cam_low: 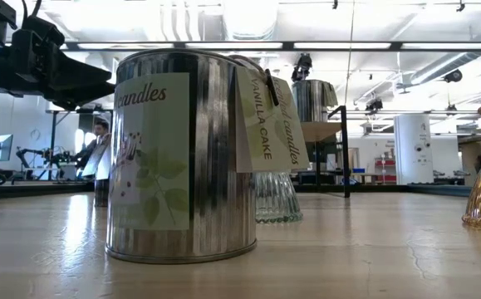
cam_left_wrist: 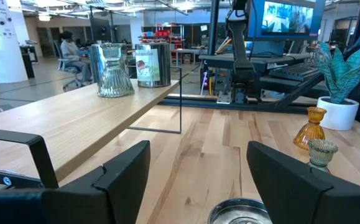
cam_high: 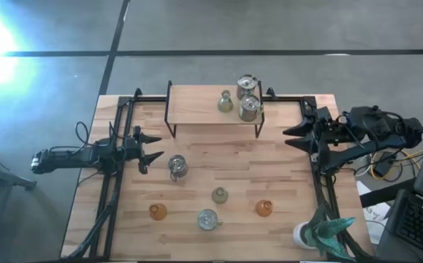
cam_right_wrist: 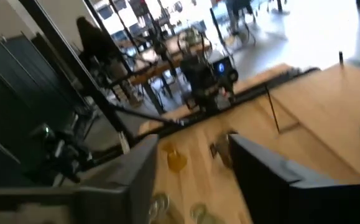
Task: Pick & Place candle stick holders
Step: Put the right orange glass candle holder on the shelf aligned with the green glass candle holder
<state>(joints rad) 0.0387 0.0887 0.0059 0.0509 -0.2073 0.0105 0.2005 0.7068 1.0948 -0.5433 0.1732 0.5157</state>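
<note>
On the table stand a silvery jar [cam_high: 177,166], a pale green holder [cam_high: 220,195], two amber holders [cam_high: 158,212] [cam_high: 264,209] and another silvery jar [cam_high: 207,219]. On the raised shelf [cam_high: 196,109] stand a pale green holder [cam_high: 225,102] and two silvery jars [cam_high: 246,84] [cam_high: 250,108]. My left gripper [cam_high: 151,148] is open just left of the first silvery jar, whose rim [cam_left_wrist: 239,213] shows low between its fingers [cam_left_wrist: 198,180], apart from them. My right gripper [cam_high: 295,136] is open and empty at the table's right edge, and it also shows in the right wrist view [cam_right_wrist: 198,174].
A white pot with a teal plant [cam_high: 321,232] stands at the near right corner. Black frame rails run along the table's left [cam_high: 112,190] and right [cam_high: 321,190] sides. The shelf stands on thin black legs [cam_high: 170,120]. In the low view a labelled tin [cam_low: 182,158] fills the foreground.
</note>
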